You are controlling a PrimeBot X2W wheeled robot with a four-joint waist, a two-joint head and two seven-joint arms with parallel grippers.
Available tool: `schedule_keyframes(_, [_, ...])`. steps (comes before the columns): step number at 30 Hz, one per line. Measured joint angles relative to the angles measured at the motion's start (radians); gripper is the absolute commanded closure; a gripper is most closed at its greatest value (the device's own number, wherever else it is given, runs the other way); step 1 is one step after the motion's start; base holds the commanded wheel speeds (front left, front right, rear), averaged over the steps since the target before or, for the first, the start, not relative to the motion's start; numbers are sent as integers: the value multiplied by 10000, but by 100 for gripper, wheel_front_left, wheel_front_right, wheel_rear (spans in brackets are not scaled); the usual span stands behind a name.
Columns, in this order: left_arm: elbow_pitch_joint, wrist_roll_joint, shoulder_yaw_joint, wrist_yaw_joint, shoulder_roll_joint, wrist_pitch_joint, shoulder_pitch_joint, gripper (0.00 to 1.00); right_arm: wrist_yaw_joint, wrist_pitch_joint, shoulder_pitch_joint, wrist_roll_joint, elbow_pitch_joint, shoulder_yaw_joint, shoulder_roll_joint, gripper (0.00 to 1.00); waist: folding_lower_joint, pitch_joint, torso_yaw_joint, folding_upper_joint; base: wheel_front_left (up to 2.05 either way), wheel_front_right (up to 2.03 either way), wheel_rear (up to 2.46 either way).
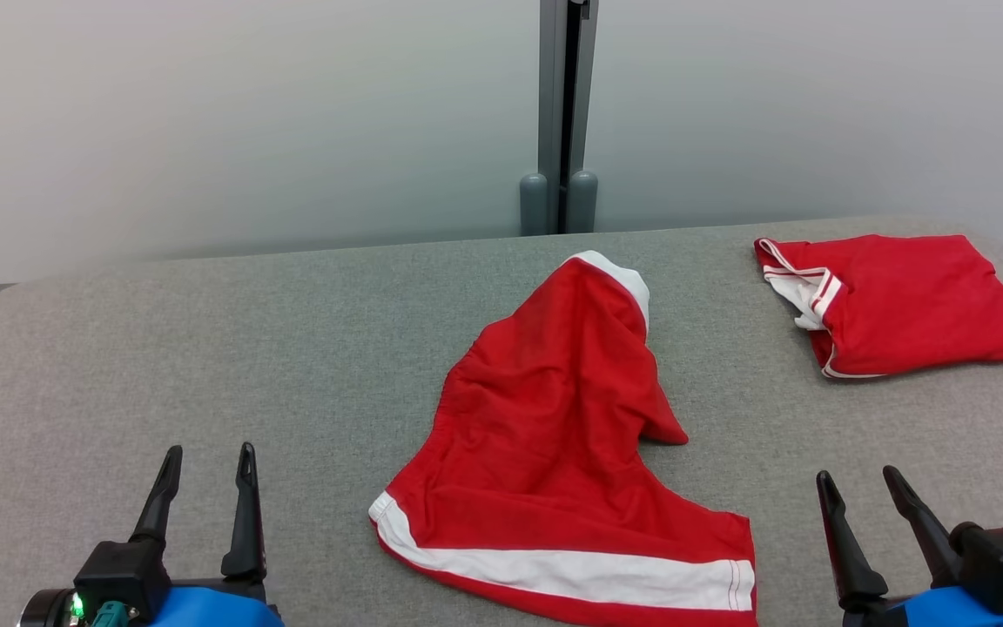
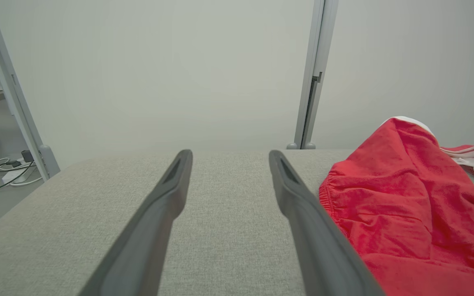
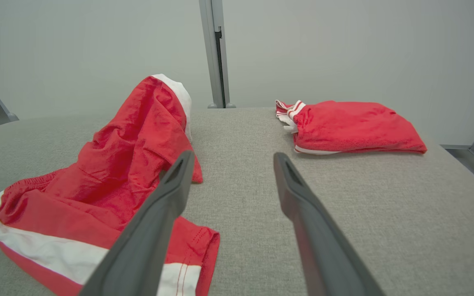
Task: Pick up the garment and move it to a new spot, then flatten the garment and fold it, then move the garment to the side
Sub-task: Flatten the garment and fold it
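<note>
1. Garment [image 1: 554,435] lies crumpled on the table [image 1: 205,348], ahead of and between both grippers, touching neither.
2. Left gripper [image 1: 210,451] has its fingers spread wide and holds nothing; the garment is to its right and slightly ahead.
3. Right gripper [image 1: 857,475] is likewise spread wide and empty; the garment is to its left, with the corner of the hem [image 1: 571,570] near it.
4. Right arm looks the nearer, judging by the smaller gap to that corner.
5. Long axis runs away from the grippers: the broad white-banded hem is nearest and the narrow white-edged peak [image 1: 619,274] farthest, leaning slightly toward the right gripper's side.
6. Folded pile [image 1: 902,300] sits well ahead of the right gripper, apart from the garment.
</note>
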Motion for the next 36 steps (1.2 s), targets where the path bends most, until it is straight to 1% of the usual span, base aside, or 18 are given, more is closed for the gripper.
schedule_keyframes(4, [-84, 94, -92, 84, 61, 127, 45, 0, 0, 82, 132, -29, -198, 19, 31, 0, 0, -15, 24, 0, 0, 0, 0])
schedule_keyframes(18, [58, -96, -92, 38, 211, 96, 53, 0, 0, 67, 141, 142, -169, 332, 46, 0, 2, 102, 63, 0, 0, 0, 0])
schedule_keyframes(21, [132, -167, -240, -173, 230, 109, -16, 0, 0, 111, 156, 128, 81, 491, 46, 0, 1, 142, 31, 0, 0, 0, 0])
schedule_keyframes(24, [311, -77, -635, -525, 280, 286, -270, 0, 0, 157, 254, -36, 564, 853, 50, 0, 1, 288, -72, 0, 0, 0, 0])
schedule_keyframes(26, [372, -75, -717, -602, 282, 322, -381, 0, 0, 148, 260, -35, 700, 951, 54, 0, 1, 348, -107, 0, 0, 0, 0])
schedule_keyframes(27, [525, -25, -907, -802, 293, 384, -631, 0, 0, 82, 261, -25, 1007, 1091, 54, 0, 2, 459, -161, 0, 0, 0, 0])
schedule_keyframes(31, [938, 25, -1241, -1166, 328, 545, -1047, 0, 0, -125, 248, 35, 1647, 1386, 54, 0, 2, 709, -303, 0, 0, 0, 0])
schedule_keyframes(32, [1252, 71, -1442, -1336, 364, 598, -1240, 0, 0, -234, 225, 94, 1969, 1559, 56, 0, 2, 826, -379, 0, 0, 0, 0])
schedule_keyframes(33, [1252, 71, -1442, -1336, 364, 598, -1240, 0, 0, -234, 225, 94, 1969, 1559, 56, 0, 2, 826, -379, 0, 0, 0, 0])
schedule_keyframes(34, [1609, 69, -1613, -1463, 385, 690, -1398, 0, 0, -351, 120, 98, 2353, 1726, 56, 0, 2, 926, -452, 0, 0, 0, 0])
schedule_keyframes(36, [1925, 58, -1755, -1563, 416, 700, -1507, 0, 0, -502, -58, 157, 2683, 1939, 58, 0, 2, 1027, -528, 0, 0, 0, 0])
